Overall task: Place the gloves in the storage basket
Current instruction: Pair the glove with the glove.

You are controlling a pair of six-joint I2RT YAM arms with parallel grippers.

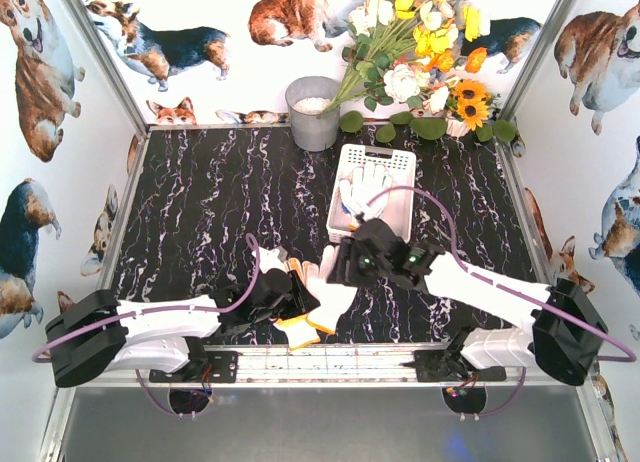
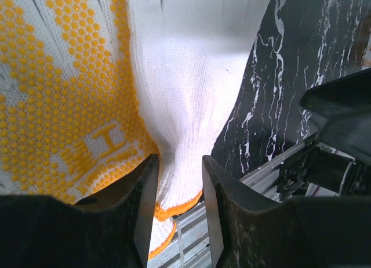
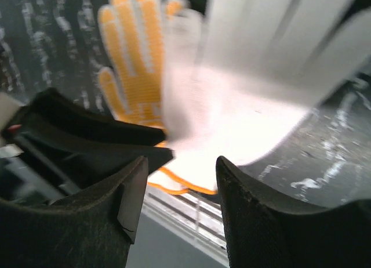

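A white knit glove (image 1: 335,294) with an orange-trimmed cuff lies near the table's front edge, partly over an orange-dotted glove (image 1: 299,330). My left gripper (image 1: 293,300) is part open over the white glove's cuff (image 2: 177,169) and has not yet closed on it; the orange-dotted glove (image 2: 64,105) lies beside it. My right gripper (image 1: 346,265) is open and empty just above the white glove (image 3: 255,105), and it also sees the orange-dotted glove (image 3: 136,65). The white slotted storage basket (image 1: 400,164) stands behind it with white gloves (image 1: 365,187) inside.
A grey metal bucket (image 1: 313,112) stands at the back centre, left of the basket. A bunch of flowers (image 1: 420,52) leans over the back right. A metal rail (image 1: 330,360) runs along the front edge. The left arm's gripper body (image 3: 87,140) is close beside my right fingers.
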